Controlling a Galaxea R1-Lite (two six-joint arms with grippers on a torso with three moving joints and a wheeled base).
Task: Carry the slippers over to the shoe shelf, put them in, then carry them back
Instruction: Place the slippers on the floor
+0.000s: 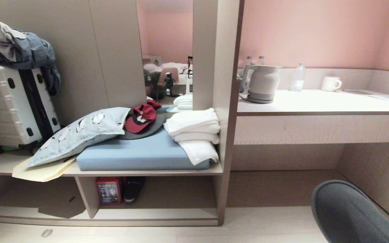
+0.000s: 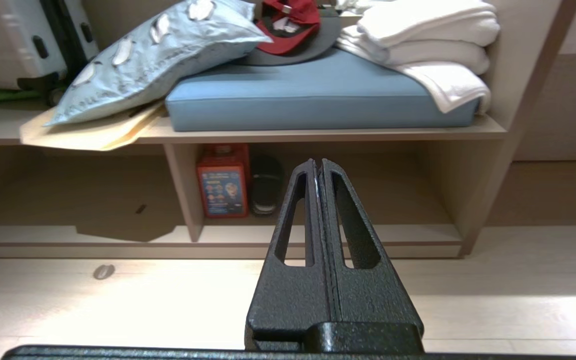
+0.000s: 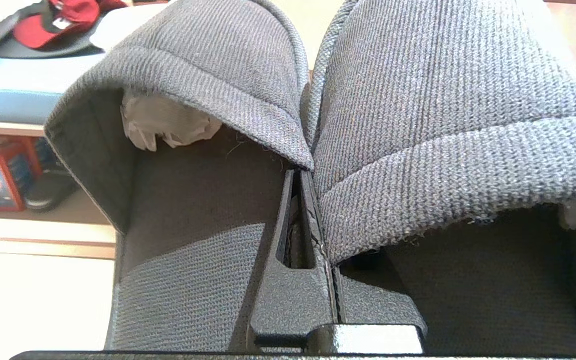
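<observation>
The slippers (image 1: 346, 212) are dark grey knitted fabric and hang at the lower right of the head view, above the floor. In the right wrist view the two slippers (image 3: 208, 60) sit side by side with their toe caps pointing away. My right gripper (image 3: 302, 172) is shut on their touching inner edges. White paper stuffing shows inside one toe cap. The shoe shelf (image 1: 154, 216) is the low wooden cubby with a divider, ahead and to the left. My left gripper (image 2: 317, 162) is shut with nothing in it and points at the shoe shelf (image 2: 408, 235).
A red box (image 1: 109, 190) and a black shoe (image 1: 133, 189) stand in the cubby beside the divider. Above lie a blue cushion (image 1: 137, 153), folded white towels (image 1: 194, 131), a pillow (image 1: 79, 133) and a suitcase (image 1: 12, 104). A desk (image 1: 316, 104) with a kettle (image 1: 262, 84) is at the right.
</observation>
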